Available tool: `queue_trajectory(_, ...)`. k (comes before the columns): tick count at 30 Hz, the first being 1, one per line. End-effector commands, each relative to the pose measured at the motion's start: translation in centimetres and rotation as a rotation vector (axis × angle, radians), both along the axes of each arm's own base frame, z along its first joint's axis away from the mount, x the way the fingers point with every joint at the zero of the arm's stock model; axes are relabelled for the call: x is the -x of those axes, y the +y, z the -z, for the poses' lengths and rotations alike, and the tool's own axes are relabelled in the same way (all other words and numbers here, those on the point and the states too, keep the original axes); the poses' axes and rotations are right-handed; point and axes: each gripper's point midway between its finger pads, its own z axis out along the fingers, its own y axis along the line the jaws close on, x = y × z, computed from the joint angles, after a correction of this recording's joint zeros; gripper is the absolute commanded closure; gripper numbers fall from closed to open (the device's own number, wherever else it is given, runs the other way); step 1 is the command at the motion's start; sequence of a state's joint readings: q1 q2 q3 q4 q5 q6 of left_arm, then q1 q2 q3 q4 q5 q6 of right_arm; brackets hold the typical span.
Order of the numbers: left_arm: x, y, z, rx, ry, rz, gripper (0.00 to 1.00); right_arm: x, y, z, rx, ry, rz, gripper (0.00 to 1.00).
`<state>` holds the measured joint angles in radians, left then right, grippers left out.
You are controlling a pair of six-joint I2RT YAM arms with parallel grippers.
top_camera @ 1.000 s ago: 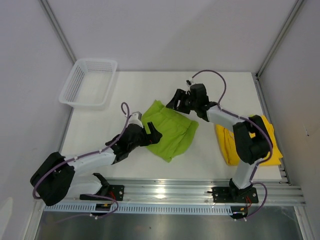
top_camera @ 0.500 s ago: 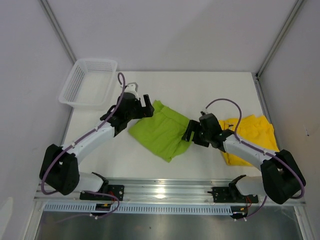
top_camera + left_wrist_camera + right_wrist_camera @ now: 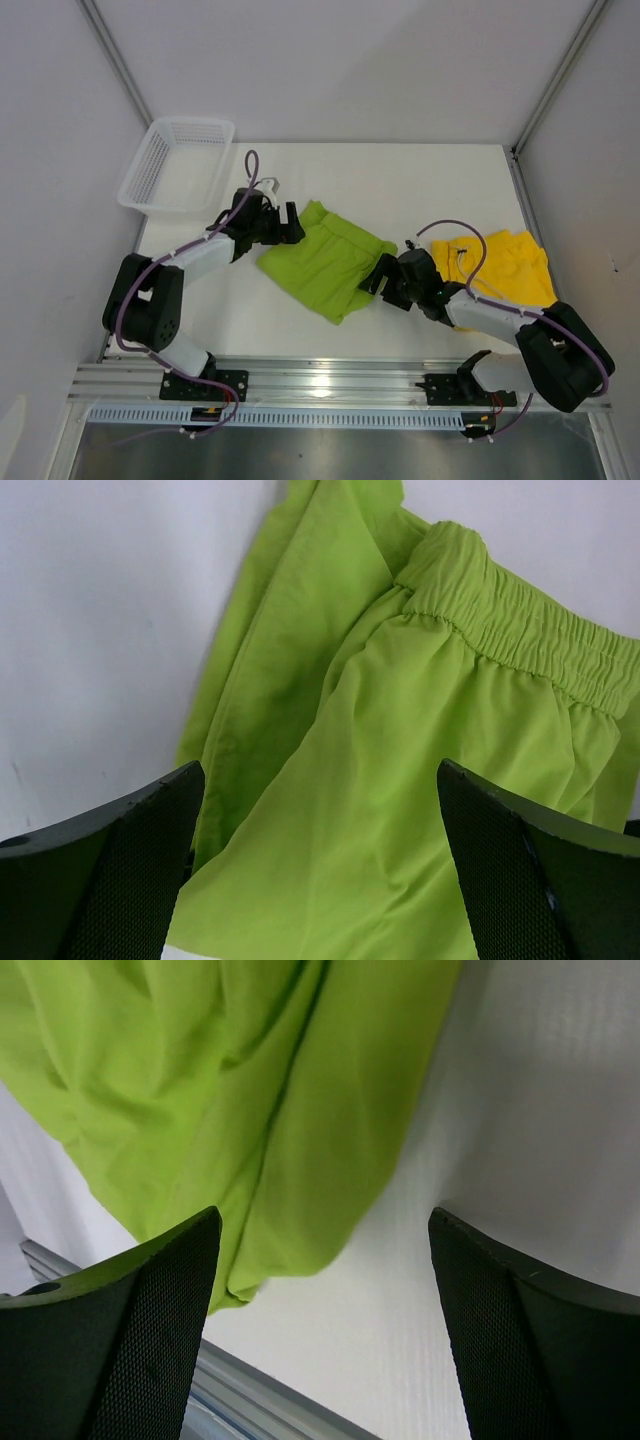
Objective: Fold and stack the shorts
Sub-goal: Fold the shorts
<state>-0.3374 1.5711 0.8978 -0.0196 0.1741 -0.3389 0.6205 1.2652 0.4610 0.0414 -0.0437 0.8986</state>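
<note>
I take the lime green shorts (image 3: pixel 325 262) as my reference. They lie on the white desk (image 3: pixel 400 185) as a loosely bunched, skewed patch, with one corner towards the back and another towards the front rail.

The left arm (image 3: pixel 205 255) reaches in from their left, and its jaws sit at their far-left corner. On the left wrist feed both fingers (image 3: pixel 100 880) stand wide apart with nothing clamped between them. Beyond them I see the green cloth, with its gathered elastic waistband (image 3: pixel 520 630) running across the upper right. I cannot tell whether the fingertips touch the cloth.

The right arm (image 3: pixel 480 310) comes in from their right, with its jaws at the near-right edge. On the right wrist feed these fingers (image 3: pixel 100 1330) are also spread and grip nothing. The rumpled green edge (image 3: pixel 250 1110) lies past the left one, and bare desk past the right one.

The yellow shorts (image 3: pixel 505 262) lie to the right of the green pair, apart from them and not stacked. The right arm crosses their near-left side.

The white mesh basket (image 3: pixel 160 190) sits off the green pair's far-left side, beyond the left arm.
</note>
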Motion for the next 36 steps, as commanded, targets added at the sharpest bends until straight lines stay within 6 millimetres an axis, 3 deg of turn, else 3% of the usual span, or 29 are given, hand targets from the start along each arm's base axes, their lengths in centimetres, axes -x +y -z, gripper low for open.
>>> queue_trajectory(1, -0.5, -1.1, -0.5, 0.064, -0.054, 0.052, 0.01, -1.4, 1.7, -1.1, -0.07, -0.048, 0.007, 0.14)
queue_trajectory(9, -0.4, -1.1, 0.2, 0.077, -0.045, 0.052, 0.01, -3.4, 2.4, -1.3, -0.046, -0.069, 0.033, 0.16)
queue_trajectory(14, -0.4, -0.7, 0.7, 0.072, -0.039, 0.028, 0.01, -4.7, 3.1, 0.3, 0.0, -0.033, 0.009, 0.2)
queue_trajectory(19, -0.7, -0.1, 1.1, 0.052, -0.038, -0.001, 0.01, -5.8, 3.1, 1.3, 0.079, -0.01, -0.01, 0.47)
queue_trajectory(20, -0.7, 0.0, 1.1, 0.048, -0.038, -0.006, 0.01, -6.4, 2.3, 1.5, 0.119, -0.027, 0.007, 0.53)
queue_trajectory(21, -0.7, 0.1, 1.2, 0.042, -0.037, -0.014, 0.01, -6.9, 2.1, 1.2, 0.131, -0.035, 0.01, 0.66)
queue_trajectory(23, -0.8, 0.2, 1.3, 0.038, -0.038, -0.016, 0.01, -7.4, 0.7, 1.3, 0.177, -0.043, -0.004, 0.83)
queue_trajectory(25, -0.9, 0.1, 1.1, 0.044, -0.046, -0.013, 0.01, -7.8, -0.2, 1.0, 0.232, -0.034, -0.028, 0.92)
queue_trajectory(30, -1.2, -0.2, 2.0, 0.047, -0.033, -0.006, 0.01, -10.3, -2.4, 0.0, 0.43, -0.055, -0.099, 0.94)
queue_trajectory(36, -2.1, -0.4, 2.3, 0.037, -0.027, -0.001, 0.01, -12.4, -2.3, -1.8, 0.501, -0.106, -0.16, 0.9)
